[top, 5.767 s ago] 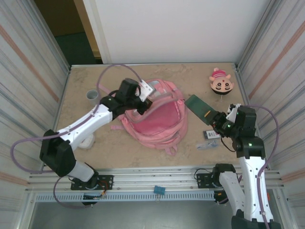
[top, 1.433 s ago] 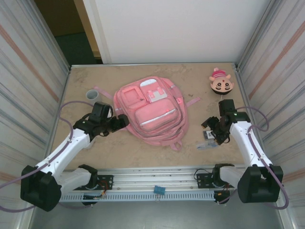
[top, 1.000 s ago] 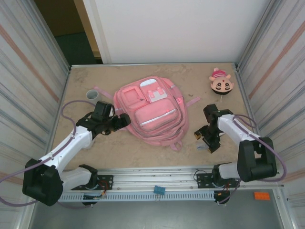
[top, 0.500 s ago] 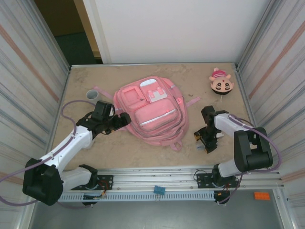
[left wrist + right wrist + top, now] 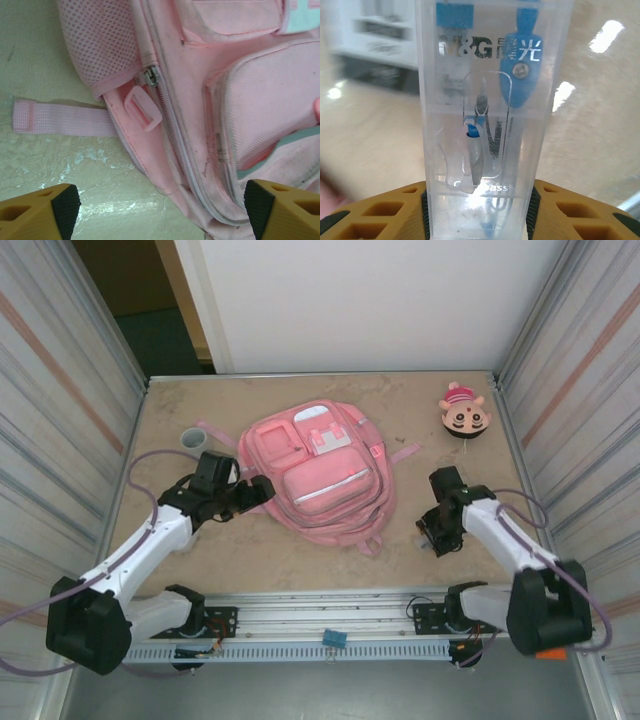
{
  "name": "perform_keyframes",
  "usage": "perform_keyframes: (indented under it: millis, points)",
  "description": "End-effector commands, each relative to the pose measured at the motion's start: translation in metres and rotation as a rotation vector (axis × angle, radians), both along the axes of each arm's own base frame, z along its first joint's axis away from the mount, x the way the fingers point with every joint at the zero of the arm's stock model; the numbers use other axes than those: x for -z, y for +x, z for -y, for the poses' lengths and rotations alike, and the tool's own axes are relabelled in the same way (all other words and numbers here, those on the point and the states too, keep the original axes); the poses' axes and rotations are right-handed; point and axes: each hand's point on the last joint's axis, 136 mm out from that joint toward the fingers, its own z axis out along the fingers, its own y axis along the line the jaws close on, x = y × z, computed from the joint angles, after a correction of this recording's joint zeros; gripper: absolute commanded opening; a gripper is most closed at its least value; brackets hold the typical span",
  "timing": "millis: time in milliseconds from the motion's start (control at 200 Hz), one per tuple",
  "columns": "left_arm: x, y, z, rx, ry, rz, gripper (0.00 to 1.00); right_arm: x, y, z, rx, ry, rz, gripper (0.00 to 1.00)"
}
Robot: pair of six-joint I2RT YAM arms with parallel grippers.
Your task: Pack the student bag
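The student bag (image 5: pixel 320 475), a large pink backpack, lies flat mid-table with its front pockets up. In the left wrist view its side zipper (image 5: pixel 150 77), a pink buckle (image 5: pixel 142 100) and a loose strap (image 5: pixel 65 117) are close below. My left gripper (image 5: pixel 258 490) (image 5: pixel 160 210) stands open at the bag's left edge, holding nothing. To the right of the bag, my right gripper (image 5: pixel 437 530) (image 5: pixel 477 215) is closing on a clear plastic compass case (image 5: pixel 485 125), with the pads at its sides. A blue compass lies inside the case.
A small round pink-and-tan plush (image 5: pixel 463 415) sits at the back right. A grey cup stands at the back left. A blurred black-and-white box (image 5: pixel 375 55) lies beyond the case. Metal walls flank both sides of the table.
My right gripper has come down to the compass case and shifted slightly right. The left arm has moved lower and opened its gripper, and the bag now lies flat.
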Motion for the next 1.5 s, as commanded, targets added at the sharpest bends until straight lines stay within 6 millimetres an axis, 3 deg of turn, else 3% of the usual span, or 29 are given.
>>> perform_keyframes:
  millis: [0,236,346,441,636,651,782,877,1168,1493]
  points:
    - [-0.037,0.004,0.005,0.046,-0.035,0.103,0.87,-0.04,0.02,-0.01,-0.193,-0.014,0.242,0.47]
    - [-0.102,0.008,0.029,0.225,-0.115,0.348,0.86,-0.139,0.049,-0.053,-0.543,-0.056,0.798,0.4]
    - [-0.127,0.0,0.05,0.359,-0.17,0.436,0.85,-0.165,0.052,-0.079,-0.735,-0.113,0.935,0.4]
    - [-0.142,-0.012,0.073,0.485,-0.185,0.501,0.85,-0.18,0.049,-0.116,-0.966,-0.138,1.003,0.4]
    - [-0.155,-0.034,0.116,0.651,-0.229,0.572,0.84,-0.192,0.038,-0.187,-1.399,-0.337,1.058,0.41]
    - [-0.155,-0.034,0.119,0.655,-0.231,0.57,0.84,-0.186,0.039,-0.194,-1.433,-0.35,1.043,0.42]
    - [-0.153,-0.041,0.135,0.693,-0.255,0.567,0.84,-0.182,0.044,-0.225,-1.533,-0.388,1.038,0.43]
    - [-0.148,-0.038,0.136,0.664,-0.252,0.558,0.83,-0.181,0.045,-0.243,-1.57,-0.369,1.06,0.43]
    - [-0.136,-0.013,0.12,0.479,-0.205,0.561,0.62,-0.185,0.037,-0.266,-1.648,-0.329,1.132,0.47]
    - [-0.134,-0.004,0.129,0.389,-0.328,0.514,0.44,-0.192,0.03,-0.277,-1.701,-0.292,1.192,0.48]
